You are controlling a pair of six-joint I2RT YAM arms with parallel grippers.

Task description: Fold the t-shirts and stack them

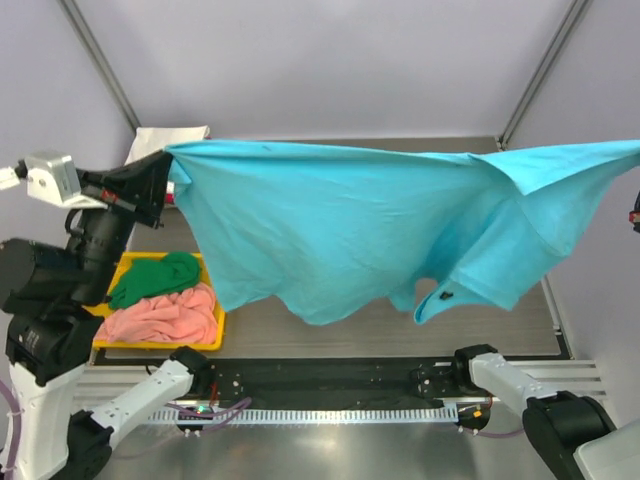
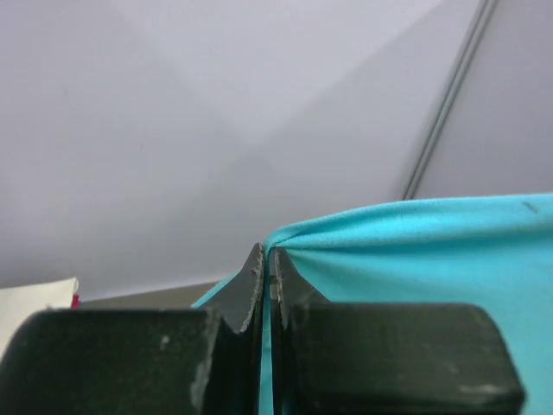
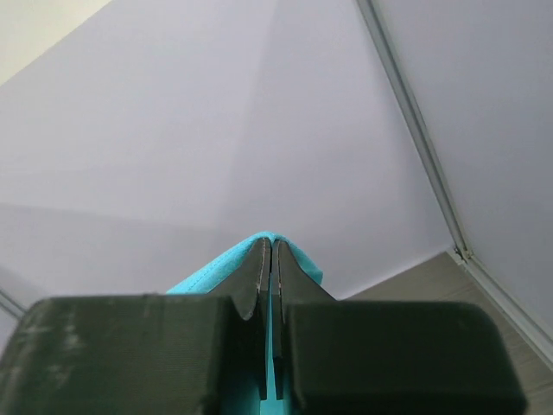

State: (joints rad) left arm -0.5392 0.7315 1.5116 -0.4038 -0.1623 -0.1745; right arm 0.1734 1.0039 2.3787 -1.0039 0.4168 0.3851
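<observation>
Blue shirt (image 1: 340, 230): hangs in the air, stretched wide between the two pincers, with its lower edge sagging above the desk (image 1: 330, 340).
Left pincer (image 2: 264, 258): pressed together, pinching the shirt's upper left corner.
Right pincer (image 3: 269, 248): pressed together on a fold of the blue cloth at the shirt's far right end.
Handling: probably light, soft and limp. It droops between the holds, and thin cloth may slip from a small pinch. The top corners look like the best places to grip.
Tray (image 1: 160, 345): yellow, on the left of the desk.
Tray contents: a crumpled green shirt (image 1: 155, 278) touching a crumpled pink shirt (image 1: 165, 315) that lies nearer the arms.
</observation>
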